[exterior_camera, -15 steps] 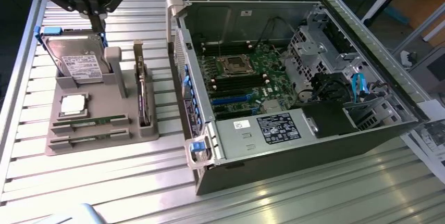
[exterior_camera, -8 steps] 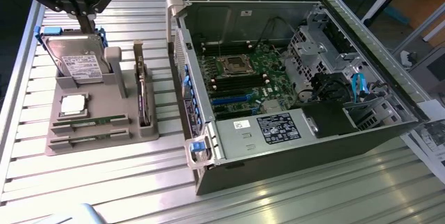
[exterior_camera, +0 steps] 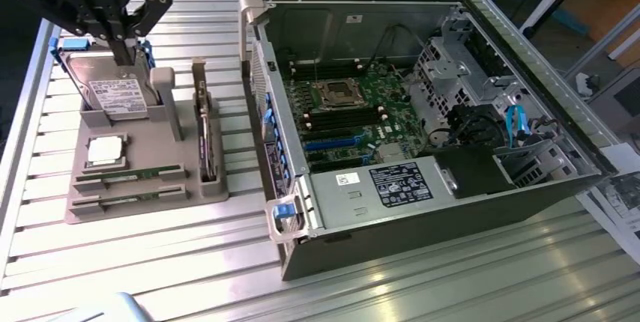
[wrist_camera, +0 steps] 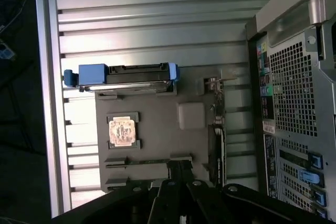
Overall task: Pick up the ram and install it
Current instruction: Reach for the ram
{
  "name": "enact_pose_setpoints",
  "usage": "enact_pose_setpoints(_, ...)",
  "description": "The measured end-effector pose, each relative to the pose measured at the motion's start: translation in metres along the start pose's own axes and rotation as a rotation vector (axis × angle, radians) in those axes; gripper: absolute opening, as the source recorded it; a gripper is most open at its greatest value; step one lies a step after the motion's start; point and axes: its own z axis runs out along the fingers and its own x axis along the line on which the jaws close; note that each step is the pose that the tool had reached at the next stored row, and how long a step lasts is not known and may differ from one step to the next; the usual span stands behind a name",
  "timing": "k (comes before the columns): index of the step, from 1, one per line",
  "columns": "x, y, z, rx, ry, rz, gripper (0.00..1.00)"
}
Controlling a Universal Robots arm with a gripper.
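Slatted metal table (exterior_camera: 420,292) is carrying a grey tray (exterior_camera: 160,146); the ram (exterior_camera: 130,176) is lying slotted there beside a 2nd stick (exterior_camera: 130,196). Gripper (exterior_camera: 124,58) is hovering over the tray, fingers together, holding nothing. Risk: descending closed, it could be striking the stick's edge

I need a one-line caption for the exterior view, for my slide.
The tool hangs above the gray holder, whose two ram sticks rest in slots, beside the open computer case.
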Motion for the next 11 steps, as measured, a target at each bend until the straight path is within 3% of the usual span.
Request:
enact_pose_setpoints(3, -0.001, -0.0188, -0.0006, 0.0, 0.0, 0.0, 0.11)
enact_pose_setpoints(7, -0.002, -0.0323, -0.0008, 0.0008, 0.0, 0.0, 0.11)
enact_pose_setpoints(11, -0.004, -0.0563, -0.0005, 0.0009, -0.0001, 0.0, 0.11)
